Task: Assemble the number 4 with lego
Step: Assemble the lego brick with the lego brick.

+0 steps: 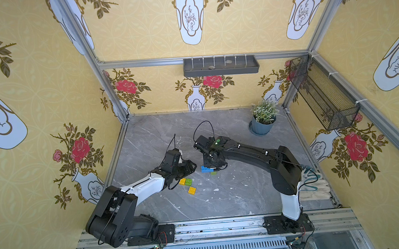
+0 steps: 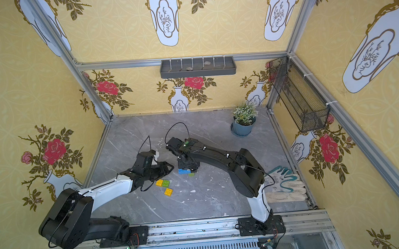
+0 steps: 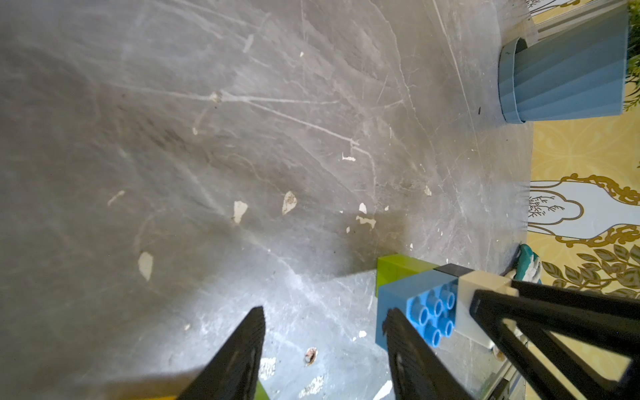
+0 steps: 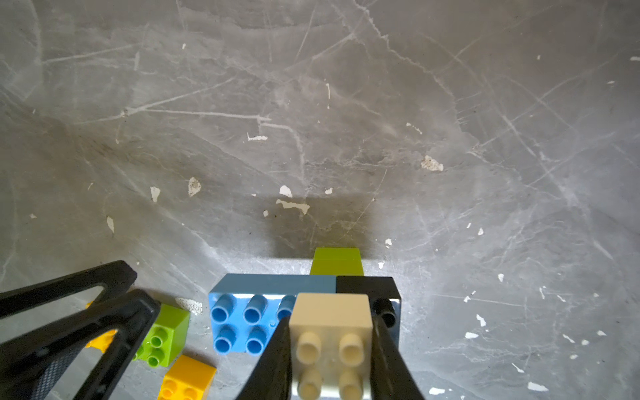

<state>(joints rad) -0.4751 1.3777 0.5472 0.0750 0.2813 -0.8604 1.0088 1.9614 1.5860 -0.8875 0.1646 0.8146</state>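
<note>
While right hand clamps white brick by flat sides, left hand gapes empty; brick likely light, rigid, slick.

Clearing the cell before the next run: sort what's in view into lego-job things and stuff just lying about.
Job:
blue brick
white brick, clamped in the right gripper
black brick
green brick against those
loose green brick
yellow brick
other yellow brick
left gripper, open, holding nothing

Lying about:
plant
gloves
wall tray
mesh basket
</note>
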